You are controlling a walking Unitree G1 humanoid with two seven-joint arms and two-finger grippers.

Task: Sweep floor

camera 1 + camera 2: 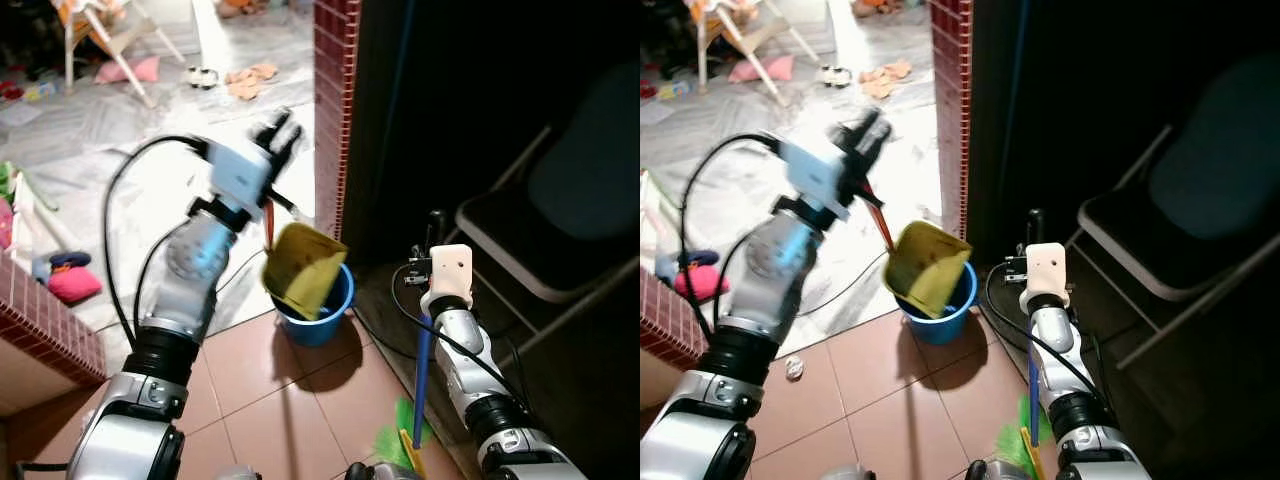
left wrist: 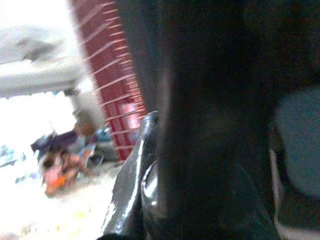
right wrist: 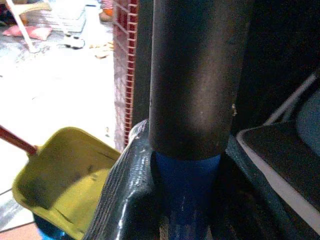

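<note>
Terracotta floor tiles (image 1: 270,400) run up to a red brick pillar (image 1: 335,110), with a paler, toy-strewn floor beyond and a dark recess holding a folding chair (image 1: 545,225) on the robot's right.

A yellow dustpan (image 1: 300,268) hangs tipped over a blue bucket (image 1: 318,312), its mouth angled down towards the bucket's opening and its lower edge at or just inside the rim. The dustpan looks like thin moulded plastic: light, stiff, a little slick, and carried on a slim red handle (image 1: 269,225) that rises towards the left pincer (image 1: 278,132). That handle is the sensible place to hold it; a grip high on the shaft leaves the pan free to swing, so it will want a firm clamp. The left arm is raised with its elbow bent, wrist cocked over the bucket, and the pincer looks closed on the top of the handle, though blur keeps the contact from being sure.

The broom (image 1: 421,385) stands nearly upright beside the recess, blue shaft with green bristles (image 1: 400,440) resting on the tiles. It should be light and rigid along the shaft, soft at the bristles. The right pincer (image 3: 185,165) is clamped round the shaft just below its dark upper sleeve, forearm reaching up and forward, steadying it vertical.
</note>
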